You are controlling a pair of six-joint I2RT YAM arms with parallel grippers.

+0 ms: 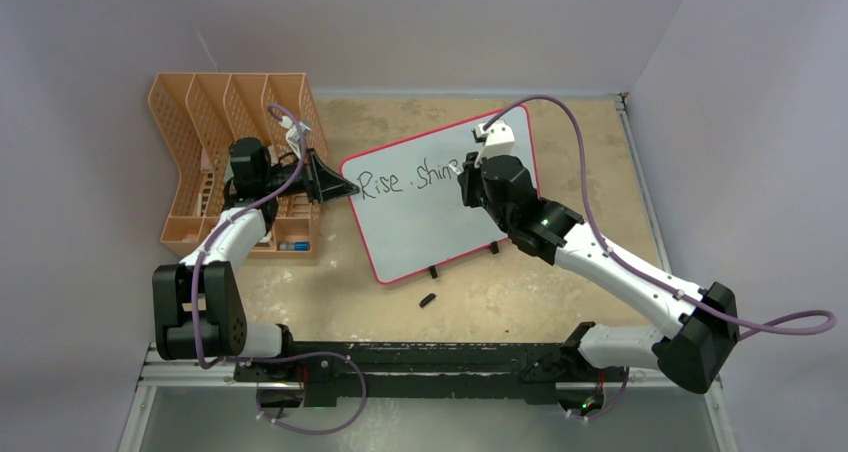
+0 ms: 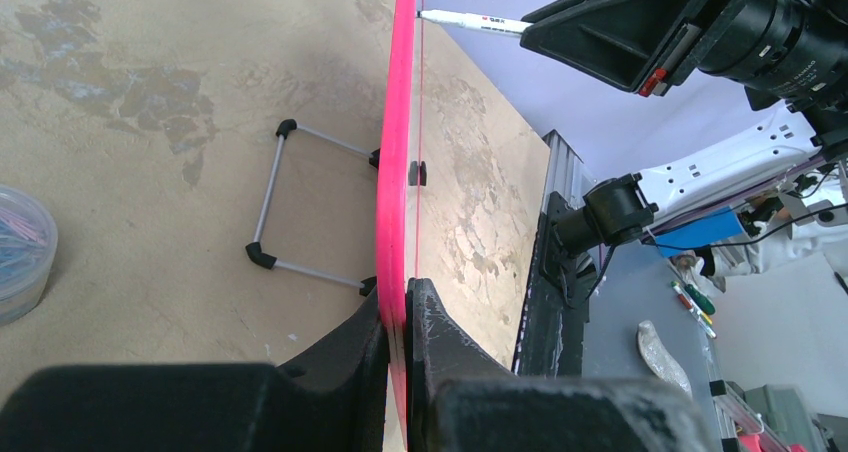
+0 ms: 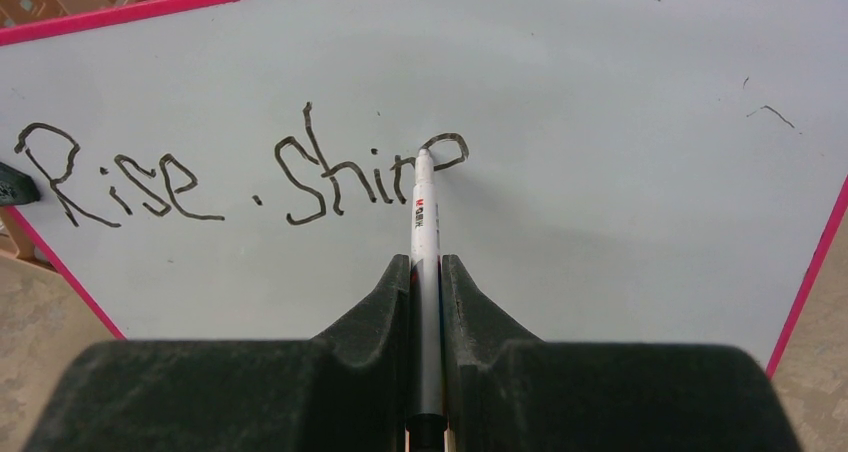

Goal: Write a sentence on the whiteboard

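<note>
The whiteboard (image 1: 430, 222) with its pink rim stands tilted on the table, its wire stand (image 2: 300, 197) behind it. My left gripper (image 1: 345, 188) is shut on the board's left edge (image 2: 397, 172), one jaw on each face. Black lettering (image 3: 240, 177) reads "Rise . Shin" with a part-drawn loop after it. My right gripper (image 3: 427, 272) is shut on a white marker (image 3: 424, 212). The marker's tip touches the board at the loop's left end. From above, the right gripper (image 1: 468, 167) is just right of the end of the lettering (image 1: 405, 179).
An orange mesh file rack (image 1: 235, 162) stands at the left behind the left arm. A small black cap (image 1: 427, 299) lies on the table in front of the board. A clear round tub (image 2: 20, 252) sits behind the board.
</note>
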